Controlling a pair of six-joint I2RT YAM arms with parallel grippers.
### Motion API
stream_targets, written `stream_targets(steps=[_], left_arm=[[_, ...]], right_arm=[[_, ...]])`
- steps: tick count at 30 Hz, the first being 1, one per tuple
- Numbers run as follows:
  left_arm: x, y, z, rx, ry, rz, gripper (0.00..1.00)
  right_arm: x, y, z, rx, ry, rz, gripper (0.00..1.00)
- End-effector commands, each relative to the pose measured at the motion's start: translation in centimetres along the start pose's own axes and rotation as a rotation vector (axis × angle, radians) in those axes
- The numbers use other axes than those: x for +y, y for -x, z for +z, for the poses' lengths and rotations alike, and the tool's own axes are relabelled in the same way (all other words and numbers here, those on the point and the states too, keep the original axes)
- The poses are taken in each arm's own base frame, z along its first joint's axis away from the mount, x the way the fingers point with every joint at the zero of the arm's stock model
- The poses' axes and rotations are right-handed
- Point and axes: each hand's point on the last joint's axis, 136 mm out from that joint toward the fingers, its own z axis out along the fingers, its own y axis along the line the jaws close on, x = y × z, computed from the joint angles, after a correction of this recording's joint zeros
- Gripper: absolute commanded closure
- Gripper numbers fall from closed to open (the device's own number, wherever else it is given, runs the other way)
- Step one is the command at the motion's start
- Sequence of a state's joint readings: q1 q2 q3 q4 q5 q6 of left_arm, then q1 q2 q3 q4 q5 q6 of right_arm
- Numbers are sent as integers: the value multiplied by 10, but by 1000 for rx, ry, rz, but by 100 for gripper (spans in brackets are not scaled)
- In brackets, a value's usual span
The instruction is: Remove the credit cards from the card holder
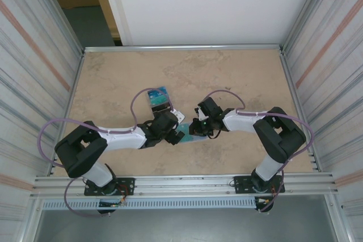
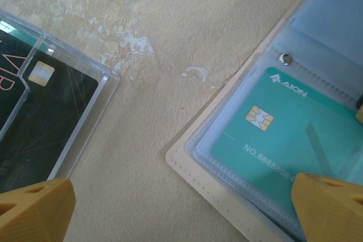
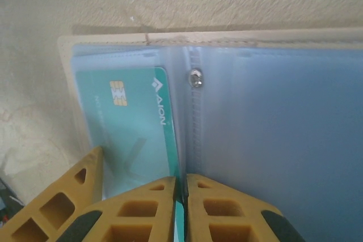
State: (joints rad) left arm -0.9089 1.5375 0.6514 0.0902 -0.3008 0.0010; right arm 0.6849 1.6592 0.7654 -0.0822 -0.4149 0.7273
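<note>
Beige folding card holder (image 3: 227, 37) lies open on the mottled tan table (image 2: 170, 38), between our 2 arms.
Our right gripper (image 3: 181, 182) is nearly shut at the teal chip card's edge; our left gripper (image 2: 181, 194) gapes wide beside it.

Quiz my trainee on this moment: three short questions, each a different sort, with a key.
1. Multiple choice. Where is the teal card? A) lying loose B) in a clear sleeve of the open card holder C) propped upright
2. True or false: the left gripper is shut.
3. Fill in: the dark card lies in a clear ____, apart from the card holder.
Key: 1 B; 2 false, its fingers stand wide open; 3 case.
</note>
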Motion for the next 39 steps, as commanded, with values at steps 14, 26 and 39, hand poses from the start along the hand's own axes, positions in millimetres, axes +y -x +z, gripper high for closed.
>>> stream_targets(steps=[14,26,39], left_arm=[[0,-17,-3,54,-9,-3,1],[6,-19,-8,59,20,-1,1],[10,-16,-12,54,35,-1,1]], right_arm=[[11,-2,6,14,101,44,86],[1,1,-7,-22,94,68,97],[0,3,-14,-30,90,60,100]])
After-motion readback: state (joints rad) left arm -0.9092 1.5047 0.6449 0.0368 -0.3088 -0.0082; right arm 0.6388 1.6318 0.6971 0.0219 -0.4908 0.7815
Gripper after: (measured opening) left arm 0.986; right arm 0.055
